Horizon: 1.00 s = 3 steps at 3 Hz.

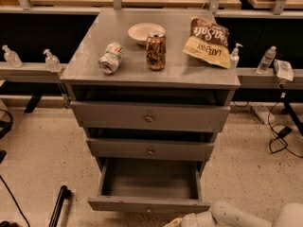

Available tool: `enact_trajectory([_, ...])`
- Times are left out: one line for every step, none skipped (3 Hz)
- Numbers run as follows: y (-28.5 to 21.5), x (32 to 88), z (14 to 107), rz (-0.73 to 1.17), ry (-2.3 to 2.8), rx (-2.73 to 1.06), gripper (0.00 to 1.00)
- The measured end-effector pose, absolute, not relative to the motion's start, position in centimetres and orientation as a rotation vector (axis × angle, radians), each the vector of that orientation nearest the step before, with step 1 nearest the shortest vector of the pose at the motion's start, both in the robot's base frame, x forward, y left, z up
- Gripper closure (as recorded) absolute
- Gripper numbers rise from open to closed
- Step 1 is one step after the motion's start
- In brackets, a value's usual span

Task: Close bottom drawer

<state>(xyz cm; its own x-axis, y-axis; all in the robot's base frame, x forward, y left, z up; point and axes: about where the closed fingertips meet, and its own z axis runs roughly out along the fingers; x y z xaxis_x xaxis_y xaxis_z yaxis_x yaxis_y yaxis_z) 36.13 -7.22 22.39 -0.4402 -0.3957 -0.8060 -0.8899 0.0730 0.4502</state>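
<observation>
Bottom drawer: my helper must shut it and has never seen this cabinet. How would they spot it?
Find the grey cabinet with a can on top. Its bottom drawer sits nearest the floor, the robot's tool just in front. Unlike the middle drawer and top drawer, it is pulled far out, its inside showing.

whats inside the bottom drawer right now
The bottom drawer is pulled out; its visible floor shows only bare grey wood. Its rear sits shadowed under the middle drawer and cannot be checked. The gripper is at the picture's lower edge, by the drawer front.
</observation>
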Motion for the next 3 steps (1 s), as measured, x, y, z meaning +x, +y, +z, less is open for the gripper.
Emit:
enact_trajectory([-6.9, 38.3, 21.6, 1.262, 1.893, -1.247, 0.83])
enact_trajectory([-6.7, 40.2, 21.2, 1.191, 1.914, -1.222, 1.00])
enact_trajectory([-6.8, 42.0, 20.9, 1.130, 1.941, -1.197, 1.00])
